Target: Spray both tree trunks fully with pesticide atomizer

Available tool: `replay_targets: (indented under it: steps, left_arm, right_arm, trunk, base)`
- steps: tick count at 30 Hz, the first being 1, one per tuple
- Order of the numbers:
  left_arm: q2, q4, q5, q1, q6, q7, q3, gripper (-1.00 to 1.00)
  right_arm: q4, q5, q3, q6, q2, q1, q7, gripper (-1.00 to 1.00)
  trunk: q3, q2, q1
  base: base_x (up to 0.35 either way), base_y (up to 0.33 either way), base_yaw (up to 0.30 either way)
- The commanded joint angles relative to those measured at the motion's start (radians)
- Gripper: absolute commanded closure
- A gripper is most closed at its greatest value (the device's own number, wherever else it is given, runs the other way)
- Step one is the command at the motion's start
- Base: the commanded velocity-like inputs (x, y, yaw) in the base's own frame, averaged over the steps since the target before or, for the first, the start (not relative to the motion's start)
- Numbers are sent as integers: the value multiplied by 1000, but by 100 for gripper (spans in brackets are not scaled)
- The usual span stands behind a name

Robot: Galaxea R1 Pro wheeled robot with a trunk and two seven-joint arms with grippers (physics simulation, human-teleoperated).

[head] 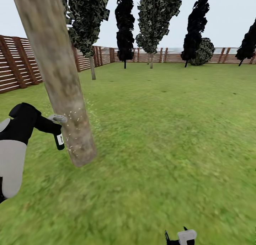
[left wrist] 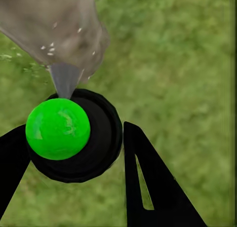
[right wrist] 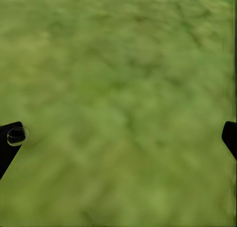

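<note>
Now the pesticide atomizer [head: 59, 138] sits clamped in my left gripper [left wrist: 74, 153], nozzle just beside the leaning tree trunk [head: 60, 78], specks [head: 76, 118] dotting its base. Spraying underway; next I should aim higher. My right gripper [right wrist: 118, 138] hangs spread, empty.

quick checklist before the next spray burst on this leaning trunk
1. Left gripper holds the pesticide atomizer: ok.
2. Nozzle faces the tree trunk: ok.
3. Pesticide specks reach the bark: ok, low on the trunk.
4. Trunk fully covered: not ok, upper bark looks bare.
5. Right gripper free, open over grass: ok.
6. Far side of trunk sprayed: cannot tell.
</note>
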Motion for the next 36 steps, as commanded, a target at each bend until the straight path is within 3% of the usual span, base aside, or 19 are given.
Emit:
replay_targets:
  steps: [1,15,29,36]
  left_arm:
    - [0,0,0,0,0,0,-1,100]
    - [1,0,0,0,0,0,0,100]
    - [2,0,0,0,0,0,0,100]
    - [2,0,0,2,0,0,-1,100]
  right_arm:
    - [0,0,0,0,0,0,0,-100]
    - [0,0,0,0,0,0,0,-100]
    - [0,0,0,0,0,0,0,-100]
    - [0,0,0,0,0,0,0,-100]
  trunk:
    - [0,0,0]
    - [0,0,0]
    - [0,0,0]
    - [0,0,0]
  base:
    - [114,-259,110]
    - [100,-262,265]
    - [95,-263,22]
    - [95,-263,236]
